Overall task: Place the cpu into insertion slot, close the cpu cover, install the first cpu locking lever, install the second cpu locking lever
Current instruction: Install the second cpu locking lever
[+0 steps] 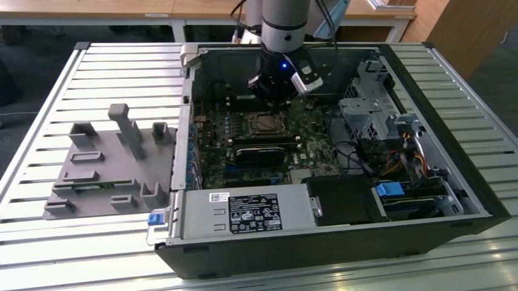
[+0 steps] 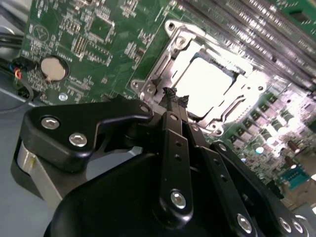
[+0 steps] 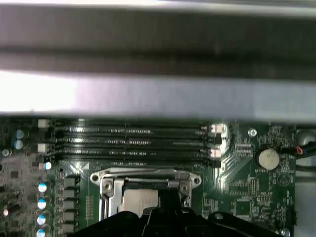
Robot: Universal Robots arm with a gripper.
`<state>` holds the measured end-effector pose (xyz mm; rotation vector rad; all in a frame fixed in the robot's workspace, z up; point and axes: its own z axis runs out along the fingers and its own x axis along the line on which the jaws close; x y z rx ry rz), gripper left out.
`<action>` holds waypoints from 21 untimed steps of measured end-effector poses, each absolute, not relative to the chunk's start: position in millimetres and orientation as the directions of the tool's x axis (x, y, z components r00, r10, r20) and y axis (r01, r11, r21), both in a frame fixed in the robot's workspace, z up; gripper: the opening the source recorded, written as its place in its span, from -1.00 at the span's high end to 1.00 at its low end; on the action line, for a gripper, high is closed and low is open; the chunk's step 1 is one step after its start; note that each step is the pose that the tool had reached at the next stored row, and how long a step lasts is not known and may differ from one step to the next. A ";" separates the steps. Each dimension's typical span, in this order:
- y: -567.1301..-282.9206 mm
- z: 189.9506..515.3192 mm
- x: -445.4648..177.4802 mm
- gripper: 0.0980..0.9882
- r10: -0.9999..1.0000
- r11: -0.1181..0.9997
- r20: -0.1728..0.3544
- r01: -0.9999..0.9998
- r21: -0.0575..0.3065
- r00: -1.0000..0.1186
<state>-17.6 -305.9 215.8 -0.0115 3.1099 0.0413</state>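
One arm is all you have working here, and its gripper [image 1: 275, 96] sits upper centre of the exterior view, reaching down into the open computer case [image 1: 453, 182] just above the insertion slot [image 1: 265, 123]. In the second wrist view the gripper [image 2: 173, 96] has its black fingers [image 2: 170, 143] drawn together to a narrow tip at the near edge of the socket, with nothing visibly clamped between them; you can judge them closed and empty, likely so the tip can act as a slim pusher among the tight parts.

Look right of centre in that same view and you find the cpu [image 2: 205, 86], bright and silvery, lying flat inside the socket. The cpu cover [image 2: 170, 49] frames it, its window showing the chip's face, so the cover appears to be lying down over it. In the first wrist view the same metal frame [image 3: 148, 180] sits at lower centre, below the long memory slots [image 3: 133, 143], with the coin battery [image 3: 267, 158] to the right.

You cannot make out either locking lever's state clearly. By my reading, placement is done and the work has reached the cover or the levers
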 end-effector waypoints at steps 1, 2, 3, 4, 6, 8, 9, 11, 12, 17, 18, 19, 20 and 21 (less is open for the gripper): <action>-307.7 215.8 -17.6 0.98 -0.007 1.000 -0.031 -0.008 0.026 -0.999; -308.9 215.8 -17.6 0.98 -0.007 1.000 -0.032 -0.008 0.027 -0.999; -309.5 216.1 -17.6 0.98 -0.007 1.000 -0.032 -0.008 0.027 -0.999; -309.6 217.3 -17.6 0.98 -0.007 1.000 -0.031 -0.008 0.026 -0.999; -309.8 222.1 -17.6 0.98 -0.007 1.000 -0.032 -0.008 0.027 -0.999; -309.9 230.3 -17.6 0.98 -0.007 1.000 -0.031 -0.008 0.026 -0.999; -309.9 234.6 -17.7 0.98 -0.007 1.000 -0.032 -0.008 0.027 -0.999; -310.0 241.0 -17.7 0.98 -0.007 1.000 -0.031 -0.008 0.027 -0.999; -310.0 242.1 -17.7 0.98 -0.007 1.000 -0.031 -0.008 0.026 -0.999; -317.9 242.9 -18.0 0.98 -0.007 1.000 -0.031 -0.008 0.027 -0.999; -321.4 242.9 -18.1 0.98 -0.007 1.000 -0.031 -0.008 0.027 -0.999; -325.0 242.9 -18.1 0.98 -0.007 1.000 -0.031 -0.008 0.027 -0.999; -328.5 242.8 -18.1 0.98 -0.007 1.000 -0.031 -0.008 0.027 -0.999; -331.8 242.7 -18.1 0.98 -0.007 1.000 -0.031 -0.008 0.027 -0.999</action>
